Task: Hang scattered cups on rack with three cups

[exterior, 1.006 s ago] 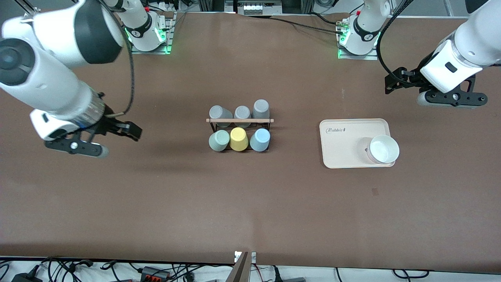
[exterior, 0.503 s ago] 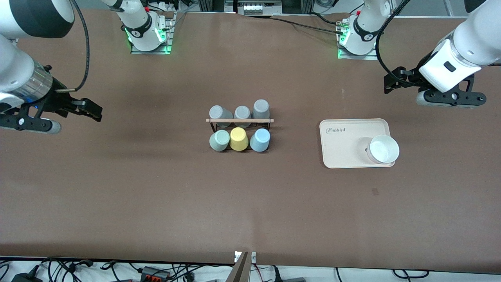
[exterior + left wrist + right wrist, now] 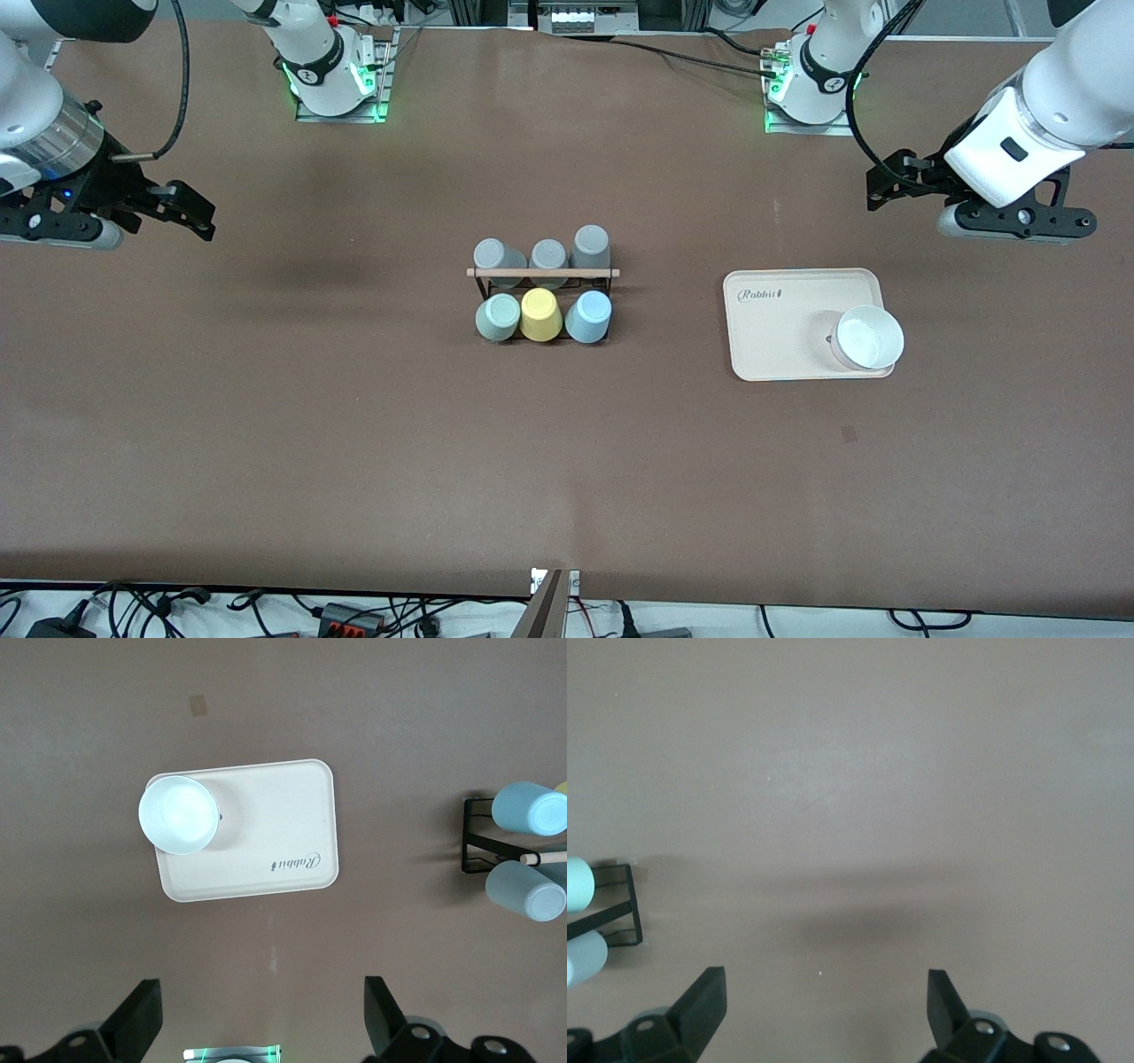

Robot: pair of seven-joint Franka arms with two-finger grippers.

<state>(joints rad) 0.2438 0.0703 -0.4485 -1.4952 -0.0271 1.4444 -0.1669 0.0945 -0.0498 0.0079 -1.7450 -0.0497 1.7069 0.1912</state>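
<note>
The black wire rack [image 3: 542,274] with its wooden rod stands mid-table. On its side nearer the front camera sit the mint green cup [image 3: 497,317] and the light blue cup [image 3: 588,316], bottoms up, with a yellow cup [image 3: 540,315] between them. Three grey cups [image 3: 548,255] fill the farther side. My right gripper [image 3: 55,228] hovers open and empty over the right arm's end of the table. The left gripper [image 3: 1010,221] hangs open and empty over the left arm's end. The left wrist view shows the light blue cup [image 3: 530,809]; the right wrist view shows the mint cup [image 3: 576,883].
A cream tray [image 3: 780,310] lies between the rack and the left arm's end, with a white bowl [image 3: 869,338] on its nearer corner. The tray [image 3: 275,850] and bowl [image 3: 179,813] also appear in the left wrist view. Cables run along the table's nearer edge.
The right arm has drawn back from the table's middle toward its own end and its base, gripper open throughout. The left gripper stayed about where it was. The cups have not moved.
</note>
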